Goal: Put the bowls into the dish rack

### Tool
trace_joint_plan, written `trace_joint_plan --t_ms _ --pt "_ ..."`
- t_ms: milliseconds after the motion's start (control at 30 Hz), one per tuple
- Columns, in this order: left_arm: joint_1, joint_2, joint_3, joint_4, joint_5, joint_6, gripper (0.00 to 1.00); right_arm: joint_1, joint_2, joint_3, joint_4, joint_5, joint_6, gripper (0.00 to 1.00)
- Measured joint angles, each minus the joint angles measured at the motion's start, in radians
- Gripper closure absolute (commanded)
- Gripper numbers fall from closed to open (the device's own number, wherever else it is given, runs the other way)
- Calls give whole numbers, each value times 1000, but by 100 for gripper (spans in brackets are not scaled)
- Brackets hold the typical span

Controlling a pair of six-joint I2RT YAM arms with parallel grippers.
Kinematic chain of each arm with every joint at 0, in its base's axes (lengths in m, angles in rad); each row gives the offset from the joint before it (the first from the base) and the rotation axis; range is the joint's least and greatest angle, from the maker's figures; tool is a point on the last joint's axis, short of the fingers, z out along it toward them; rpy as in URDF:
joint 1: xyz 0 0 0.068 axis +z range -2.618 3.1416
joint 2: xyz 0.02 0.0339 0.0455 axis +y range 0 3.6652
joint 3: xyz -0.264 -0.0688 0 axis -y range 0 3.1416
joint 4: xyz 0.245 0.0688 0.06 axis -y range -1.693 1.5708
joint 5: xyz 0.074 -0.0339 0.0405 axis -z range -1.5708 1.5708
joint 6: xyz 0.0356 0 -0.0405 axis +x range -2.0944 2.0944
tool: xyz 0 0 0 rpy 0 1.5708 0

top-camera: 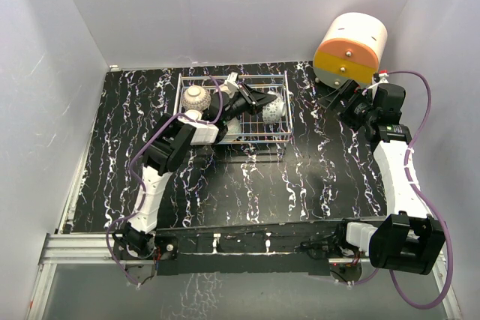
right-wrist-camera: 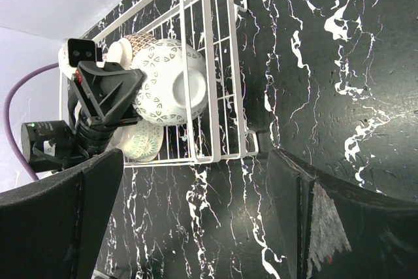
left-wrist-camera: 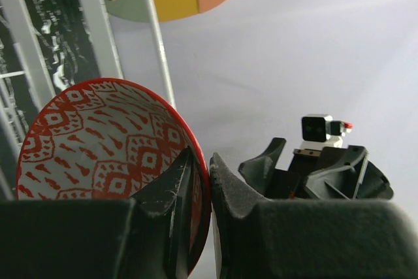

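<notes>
My left gripper [top-camera: 257, 100] [left-wrist-camera: 201, 158] is shut on the rim of the red bowl [left-wrist-camera: 98, 142], one finger inside and one outside. It holds the bowl [top-camera: 274, 109] on its side over the right part of the white wire dish rack [top-camera: 234, 137]. In the right wrist view the held bowl [right-wrist-camera: 168, 83] shows its pale patterned outside. A brown-and-white bowl [top-camera: 196, 97] lies upside down in the rack's left end, and a pale green bowl [right-wrist-camera: 140, 140] sits below it, partly hidden by the arm. My right gripper [top-camera: 337, 100] [right-wrist-camera: 196, 184] stands open over the tabletop, right of the rack.
The round orange-and-cream drawer unit [top-camera: 350, 50] stands at the back right, just behind my right gripper. White walls enclose the black marbled table [top-camera: 300, 177] on three sides. The rack's near right corner [right-wrist-camera: 206, 156] lies close in front of my right fingers.
</notes>
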Motion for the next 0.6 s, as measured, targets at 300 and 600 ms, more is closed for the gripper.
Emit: trace_joint_plan --t_ms 300,600 --pt "3 9 16 -69 -4 41 100 0 0 0 0 -1 0 4" --pt "15 -13 -25 -80 -35 84 100 0 0 0 0 -3 0 4"
